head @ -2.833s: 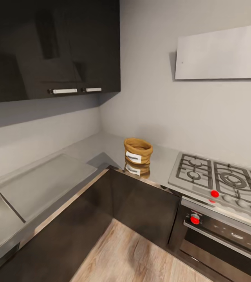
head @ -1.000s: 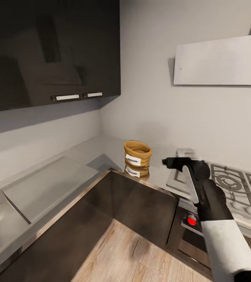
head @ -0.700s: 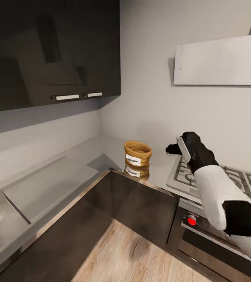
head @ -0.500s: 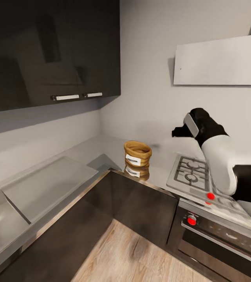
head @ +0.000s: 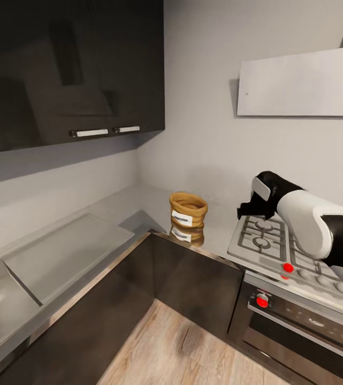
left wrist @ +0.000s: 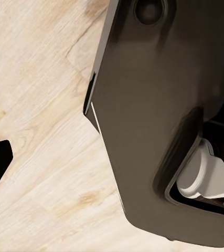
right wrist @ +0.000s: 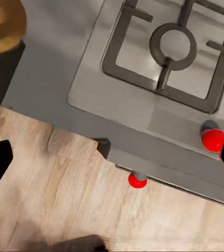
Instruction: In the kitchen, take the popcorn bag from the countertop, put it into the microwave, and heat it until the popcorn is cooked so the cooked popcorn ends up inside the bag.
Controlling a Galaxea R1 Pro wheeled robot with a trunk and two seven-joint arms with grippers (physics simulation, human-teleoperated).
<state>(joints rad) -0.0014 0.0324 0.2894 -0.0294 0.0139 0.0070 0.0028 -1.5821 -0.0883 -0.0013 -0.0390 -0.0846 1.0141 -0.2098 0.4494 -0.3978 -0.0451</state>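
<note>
Raised over the hob (head: 294, 248) at about 3 o'clock in my head view, my right gripper (head: 246, 209) holds nothing, its jaws apparently apart though I cannot tell how wide. Farther in, at 9 o'clock from it and well apart, the popcorn bag (head: 188, 209) stands upright on the countertop (head: 139, 203). I judge this the reach; next I must close over its rolled rim.

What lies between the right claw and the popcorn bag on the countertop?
In the head view, only bare grey countertop separates the right claw from the popcorn bag; the claw hangs over the gas hob's near corner.
</note>
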